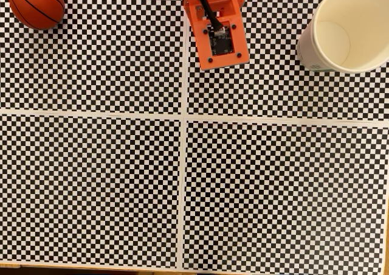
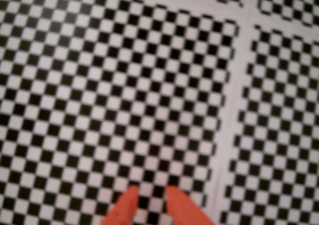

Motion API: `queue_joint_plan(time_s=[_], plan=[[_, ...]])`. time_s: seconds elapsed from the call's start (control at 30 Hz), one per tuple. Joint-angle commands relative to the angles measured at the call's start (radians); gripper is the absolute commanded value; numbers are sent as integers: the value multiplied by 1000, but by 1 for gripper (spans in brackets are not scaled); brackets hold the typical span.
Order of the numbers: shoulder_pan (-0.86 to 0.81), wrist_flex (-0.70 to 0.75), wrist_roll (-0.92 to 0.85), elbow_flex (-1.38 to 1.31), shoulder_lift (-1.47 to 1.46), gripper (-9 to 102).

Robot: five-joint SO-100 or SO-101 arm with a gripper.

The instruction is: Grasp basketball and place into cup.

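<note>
So the basketball [image 1: 36,5] and cup [image 1: 347,28] sit well apart on the table [image 1: 182,190]; jaws narrowly open, holding nothing.

arm waiting at the top edge

the orange arm [image 1: 216,25] is sitting at the surface's top edge in the fixed view. in the wrist view, the gripper [image 2: 151,191] is holding its orange fingertips [image 2: 128,197] slightly apart, gripping nothing.

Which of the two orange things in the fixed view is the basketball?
The round dark-orange basketball with thin black seam lines, at the top left corner. The other, at top centre, is the brighter, boxy robot arm with cable and circuit board showing.
</note>
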State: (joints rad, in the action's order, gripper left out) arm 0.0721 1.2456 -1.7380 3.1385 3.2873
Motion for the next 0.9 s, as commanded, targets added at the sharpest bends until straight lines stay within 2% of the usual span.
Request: queue_joint_plan(time_s=[0.0, 0.3, 0.47, 0.6, 0.87], plan=[[-29, -3, -8, 35, 3, 0], [-91, -6, -8, 35, 3, 0], [-141, -46, 87, 35, 2, 0], [-158, -175, 169, 35, 2, 0], [-250, -528, 127, 35, 2, 0]])
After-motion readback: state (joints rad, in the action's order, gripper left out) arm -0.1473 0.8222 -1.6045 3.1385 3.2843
